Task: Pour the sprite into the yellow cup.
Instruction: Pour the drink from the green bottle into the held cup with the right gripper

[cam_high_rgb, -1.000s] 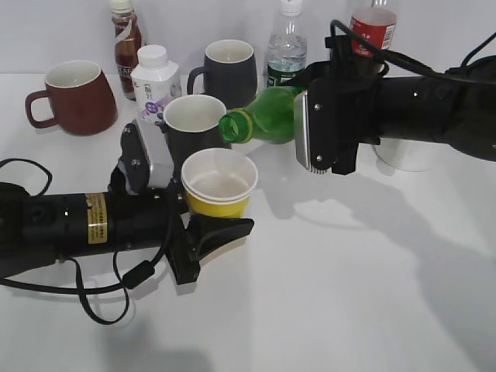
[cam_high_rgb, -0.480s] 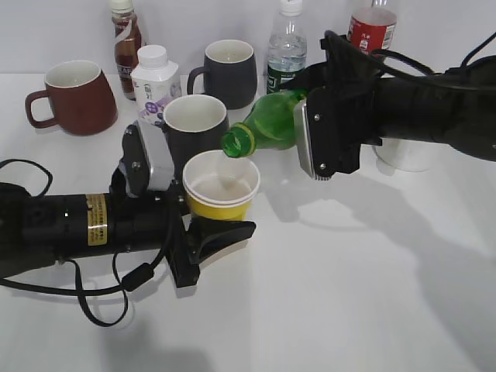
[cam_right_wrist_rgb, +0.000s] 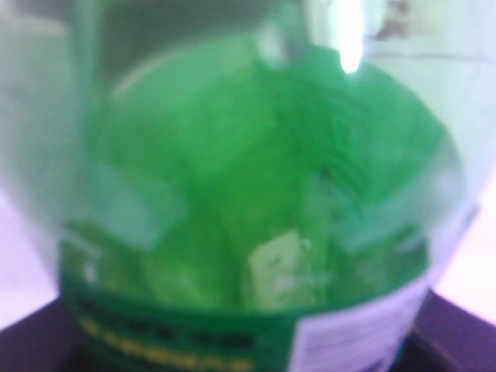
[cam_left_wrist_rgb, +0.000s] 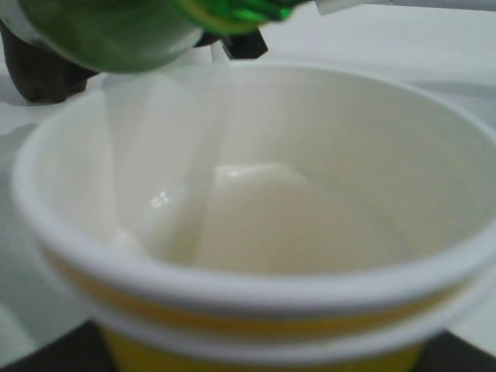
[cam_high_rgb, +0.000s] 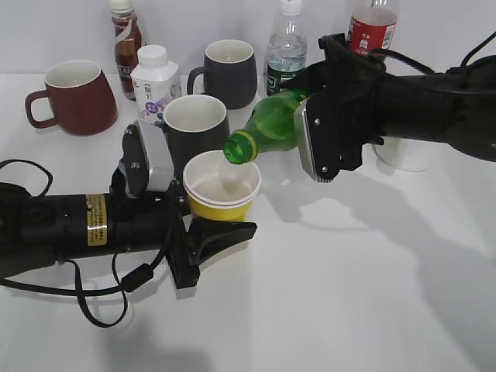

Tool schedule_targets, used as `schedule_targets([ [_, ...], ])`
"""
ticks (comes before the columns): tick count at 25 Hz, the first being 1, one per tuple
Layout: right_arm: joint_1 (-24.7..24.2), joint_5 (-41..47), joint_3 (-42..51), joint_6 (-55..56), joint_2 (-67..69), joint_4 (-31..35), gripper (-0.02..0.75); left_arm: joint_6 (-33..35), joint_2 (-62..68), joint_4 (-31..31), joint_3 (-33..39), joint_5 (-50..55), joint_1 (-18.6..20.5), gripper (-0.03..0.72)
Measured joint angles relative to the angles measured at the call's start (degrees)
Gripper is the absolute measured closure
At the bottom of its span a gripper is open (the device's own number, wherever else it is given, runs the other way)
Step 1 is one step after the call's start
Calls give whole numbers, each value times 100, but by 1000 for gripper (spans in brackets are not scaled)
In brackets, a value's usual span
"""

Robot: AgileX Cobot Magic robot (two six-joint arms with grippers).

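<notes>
The sprite (cam_high_rgb: pixel 275 124) is a green bottle, tilted steeply with its open mouth (cam_high_rgb: pixel 240 147) over the yellow cup (cam_high_rgb: pixel 221 203). My right gripper (cam_high_rgb: pixel 310 116) is shut on the bottle's lower body; one dark finger shows along the top of the bottle. My left gripper (cam_high_rgb: pixel 219 226) is shut on the cup's base and holds it upright just above the table. In the left wrist view the cup's white rim (cam_left_wrist_rgb: pixel 256 287) fills the frame, with the bottle neck (cam_left_wrist_rgb: pixel 116 31) at the top. In the right wrist view the bottle (cam_right_wrist_rgb: pixel 256 194) fills the frame.
A dark mug (cam_high_rgb: pixel 194 128) stands right behind the cup. Further back are a dark red mug (cam_high_rgb: pixel 74 97), a white drink bottle (cam_high_rgb: pixel 155 77), a brown bottle (cam_high_rgb: pixel 126 39), a grey mug (cam_high_rgb: pixel 229 71), a water bottle (cam_high_rgb: pixel 287 46) and a cola bottle (cam_high_rgb: pixel 372 27). A white cup (cam_high_rgb: pixel 407 159) is under the right arm.
The sprite has tipped further, and its mouth has moved down and right until it is over the cup's opening. The cup has shifted very slightly.
</notes>
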Motion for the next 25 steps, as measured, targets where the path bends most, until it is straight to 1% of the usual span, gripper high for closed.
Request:
schedule_targets([
  [10,0,-220,0,-152,0,96,282,0,0,44,0,-6,0,274],
  [17,0,-234,0,-396,0,287,282,0,0,193,0,-22,0,275],
  [25,0,-234,0,-595,0,317,282,0,0,296,0,-195,0,276],
])
